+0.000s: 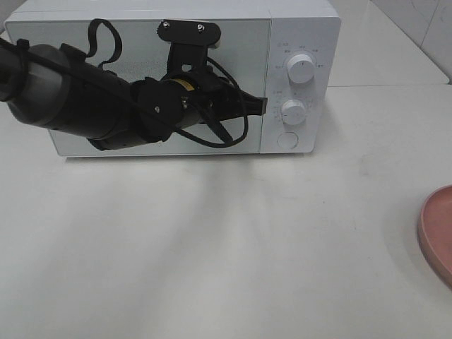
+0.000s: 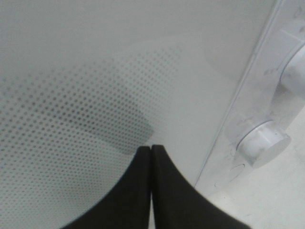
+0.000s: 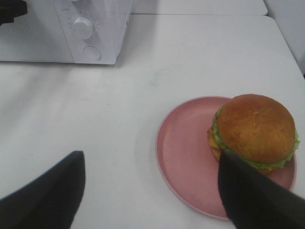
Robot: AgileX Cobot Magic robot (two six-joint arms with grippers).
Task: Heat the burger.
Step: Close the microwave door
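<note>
From above, the left tool (image 1: 260, 106) reaches to the closed microwave (image 1: 304, 21) door's right edge; its wrist view shows the fingertips (image 2: 143, 164) pressed together against the glass. The right wrist view shows the right tool (image 3: 152, 191) spread above the bench (image 3: 190, 52); the burger (image 3: 255, 131) sits on the pink plate (image 3: 183, 157), well apart from the microwave; best open the door fully before lifting it.

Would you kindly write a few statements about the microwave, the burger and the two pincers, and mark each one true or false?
1. The microwave door is shut. True.
2. The burger is inside the microwave. False: it sits on the pink plate on the table.
3. The left pincer is shut, its tips at the door near the dials. True.
4. The right pincer grips the burger. False: it is open, with nothing held.
5. The burger sits off-centre on its plate. True.
</note>
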